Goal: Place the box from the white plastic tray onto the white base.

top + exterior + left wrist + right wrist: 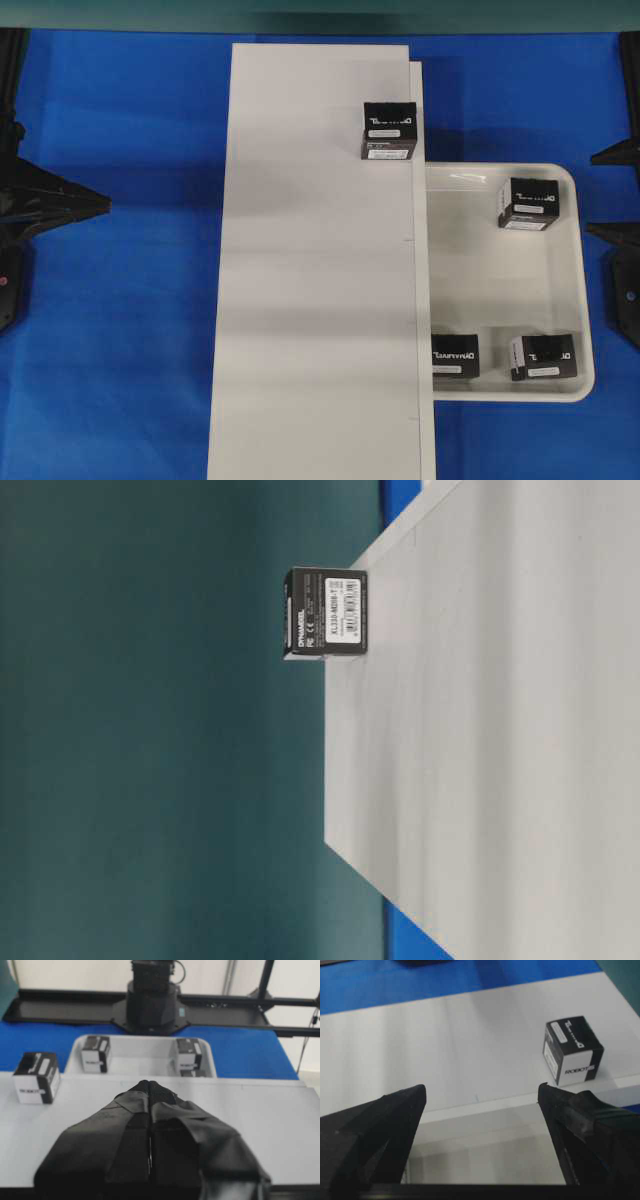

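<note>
White plastic tray [585, 290] holding three black boxes [528, 203]; fourth box [388, 130] on white base [310, 300] beside tray. Left gripper [149, 1091] clenched empty; right gripper [481, 1094] spread empty.

We see a worktop covered in bright blue cloth [130, 330] spreading on all sides. Along its far edge runs a dark teal wall panel [150, 780]. Beyond it, in the left wrist view, stands a black metal frame [260, 1000] against a pale wall.
</note>
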`<state>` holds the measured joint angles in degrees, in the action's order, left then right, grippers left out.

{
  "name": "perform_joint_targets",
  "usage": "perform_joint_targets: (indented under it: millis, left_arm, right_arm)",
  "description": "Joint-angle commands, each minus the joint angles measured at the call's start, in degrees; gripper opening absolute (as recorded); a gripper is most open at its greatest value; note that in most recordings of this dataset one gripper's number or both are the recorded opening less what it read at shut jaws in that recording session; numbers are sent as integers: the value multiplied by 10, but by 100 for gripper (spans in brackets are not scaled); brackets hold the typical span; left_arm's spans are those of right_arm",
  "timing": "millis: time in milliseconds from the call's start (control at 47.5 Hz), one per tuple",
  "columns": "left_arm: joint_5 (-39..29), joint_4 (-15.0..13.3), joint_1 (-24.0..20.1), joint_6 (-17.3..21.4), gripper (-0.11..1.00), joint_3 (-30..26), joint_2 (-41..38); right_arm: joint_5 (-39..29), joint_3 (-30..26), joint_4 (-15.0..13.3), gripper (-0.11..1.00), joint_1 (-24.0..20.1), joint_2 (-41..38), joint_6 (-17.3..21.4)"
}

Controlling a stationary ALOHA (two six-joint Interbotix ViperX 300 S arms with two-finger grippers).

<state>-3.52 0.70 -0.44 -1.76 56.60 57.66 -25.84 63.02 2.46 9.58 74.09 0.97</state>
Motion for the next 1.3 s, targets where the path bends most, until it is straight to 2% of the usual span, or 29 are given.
perform_joint_targets:
  millis: [0,883,1283]
  left_arm:
    - [5,1,0,-1,-7,-6,-3]
    - [49,2,1,-2,-7,-4,-2]
    - [51,1,22,-4,-7,-9,2]
  right_arm:
    - [7,-4,2,98,-1,-2,0]
    - [5,-2,3,98,-1,5,11]
    - [-21,1,2,98,1,18,11]
